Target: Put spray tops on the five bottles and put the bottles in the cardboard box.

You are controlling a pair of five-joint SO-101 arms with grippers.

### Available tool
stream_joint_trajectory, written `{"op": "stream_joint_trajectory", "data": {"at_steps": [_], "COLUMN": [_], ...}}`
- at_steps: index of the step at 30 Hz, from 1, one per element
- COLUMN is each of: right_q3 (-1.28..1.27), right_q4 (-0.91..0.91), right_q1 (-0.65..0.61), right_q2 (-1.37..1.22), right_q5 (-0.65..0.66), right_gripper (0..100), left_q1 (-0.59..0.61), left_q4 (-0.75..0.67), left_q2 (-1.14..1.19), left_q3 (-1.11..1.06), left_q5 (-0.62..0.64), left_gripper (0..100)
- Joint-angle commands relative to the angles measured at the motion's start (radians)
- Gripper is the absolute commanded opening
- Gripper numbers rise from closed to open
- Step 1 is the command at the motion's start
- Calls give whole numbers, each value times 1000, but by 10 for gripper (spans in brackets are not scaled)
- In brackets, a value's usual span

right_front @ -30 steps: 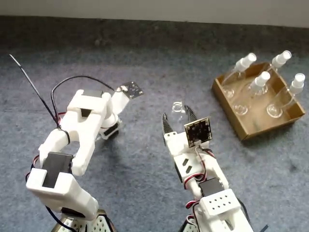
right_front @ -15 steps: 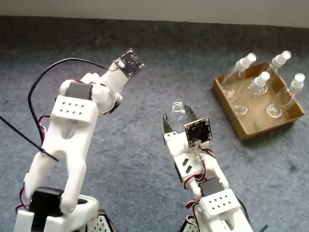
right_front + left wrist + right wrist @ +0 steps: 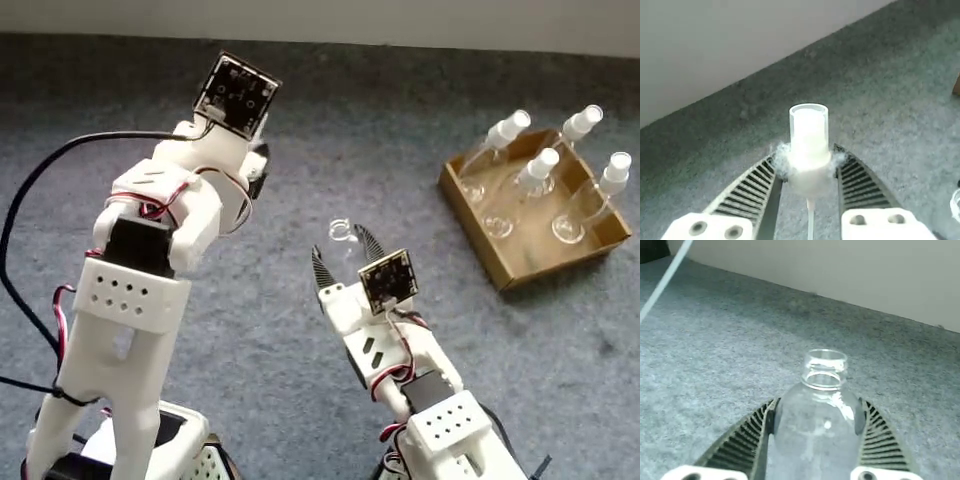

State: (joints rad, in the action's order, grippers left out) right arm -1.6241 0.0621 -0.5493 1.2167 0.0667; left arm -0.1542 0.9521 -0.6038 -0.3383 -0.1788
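1. The left claw [image 3: 807,155] is closed on the spray top [image 3: 809,132]. It pinches the collar with only the ends of its fingers and holds the top up over the grey carpet [image 3: 400,120], left of the bottle. That hold looks thin, so a push could make the top twist or slip out.
2. A thin tube [image 3: 810,220] hangs from the spray top and has to go into the bottle's mouth first. If it arrives off centre, it will likely catch on the rim and bend or slide down the outside. The pale line in the corner of the right wrist view [image 3: 665,277] is probably this tube, well away from the mouth.
3. The right claw [image 3: 817,405] is closed round the body of the clear bottle [image 3: 816,432], near the middle of the carpet, with the open mouth past the fingertips. I cannot tell whether its base rests on the carpet. The smooth wall may slide in the fingers when the top is pressed on.
4. The two arms stand close together, and their wrist cameras could bump as the parts meet.
5. The cardboard box [image 3: 468,228] sits on the right and holds four capped bottles [image 3: 540,165]. Those bottles crowd it, so the fifth could knock one over or snag on the box wall.
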Motion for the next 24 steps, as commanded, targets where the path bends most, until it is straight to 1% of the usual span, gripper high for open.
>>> {"op": "stream_joint_trajectory", "data": {"at_steps": [1,3,6,8,10,12,14,16,19,24], "right_q3": [2,5,8,4,-12,-61,-101,-122,-131,-137], "right_q4": [25,25,36,127,246,334,378,390,390,390], "right_q1": [-24,-16,-1,8,8,8,7,8,8,8], "right_q2": [1,1,1,1,-1,-1,-1,-1,-1,-1], "right_q5": [9,9,9,9,9,15,15,17,17,17], "right_gripper": [159,159,159,159,159,159,159,159,159,159], "left_q1": [-22,-24,-65,-97,-147,-177,-200,-228,-251,-245], "left_q4": [-52,-54,-55,-55,-87,-144,-215,-279,-402,-641], "left_q2": [-77,-94,-127,-156,-188,-219,-237,-246,-254,-254], "left_q3": [51,51,53,53,51,51,50,45,-16,-107], "left_q5": [160,201,244,272,299,313,313,313,307,308], "left_gripper": [5,6,6,6,5,5,5,5,5,5]}}
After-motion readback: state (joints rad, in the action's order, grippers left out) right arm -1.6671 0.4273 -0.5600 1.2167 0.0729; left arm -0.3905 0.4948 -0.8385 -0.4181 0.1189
